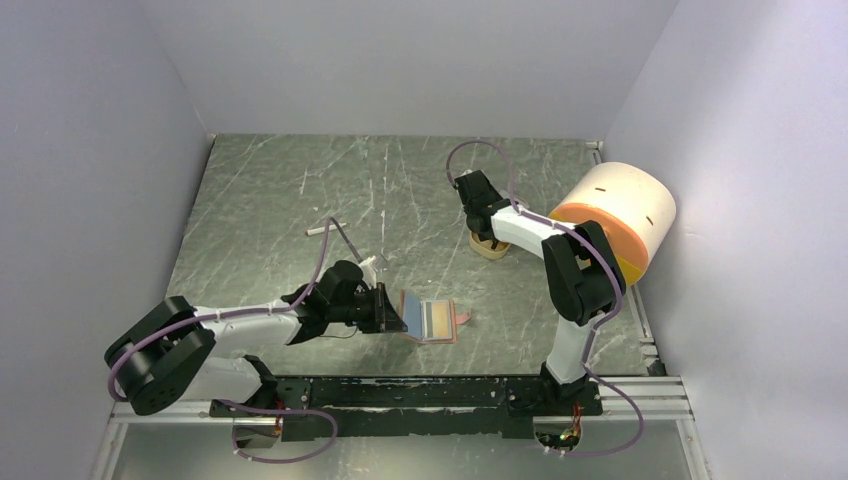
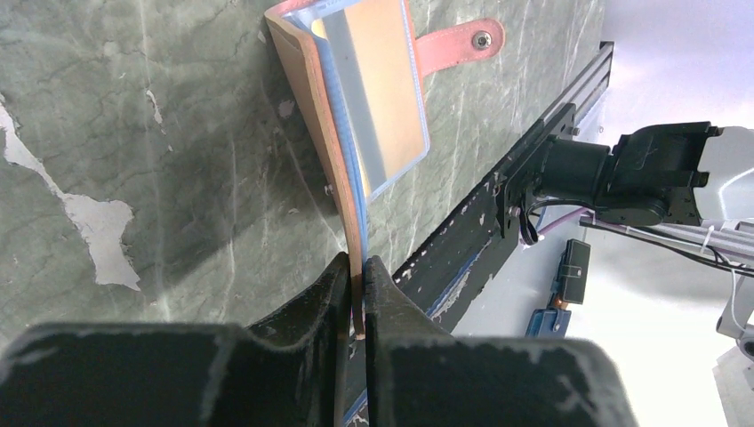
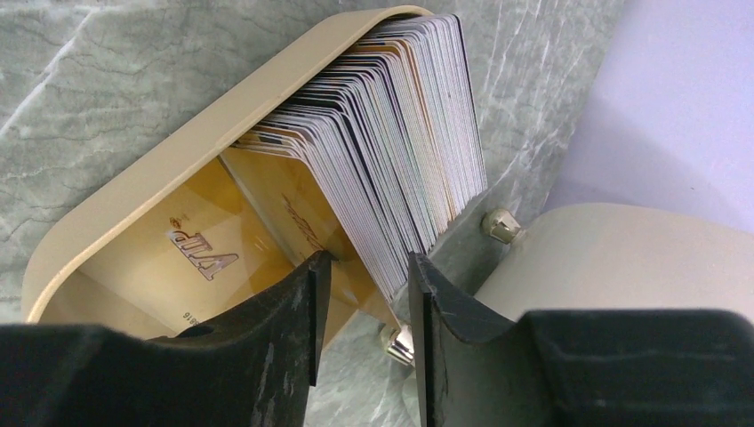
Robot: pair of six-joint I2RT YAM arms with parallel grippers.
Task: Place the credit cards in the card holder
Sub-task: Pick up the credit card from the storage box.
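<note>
Left gripper [image 2: 356, 264] clamps the reddish-brown leather card holder [image 2: 304, 89], a tan-orange credit card [image 2: 384, 89] inside. Right gripper [image 3: 364, 264], half-open and holding nothing, straddles the whitish card stack [image 3: 400, 133] in the tan tray [image 3: 169, 142].

A robotics lab cell is showing: blank white walls [image 1: 400, 60] are boxing in a marbled counter [image 1: 270, 200], robot arms [image 1: 240, 328] sitting on a rail [image 1: 420, 392].

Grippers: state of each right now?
Left gripper: closed on the card holder.
Right gripper: open, straddling credit cards in the tan tray.

Overhead camera looks down; wrist cameras sit close.
</note>
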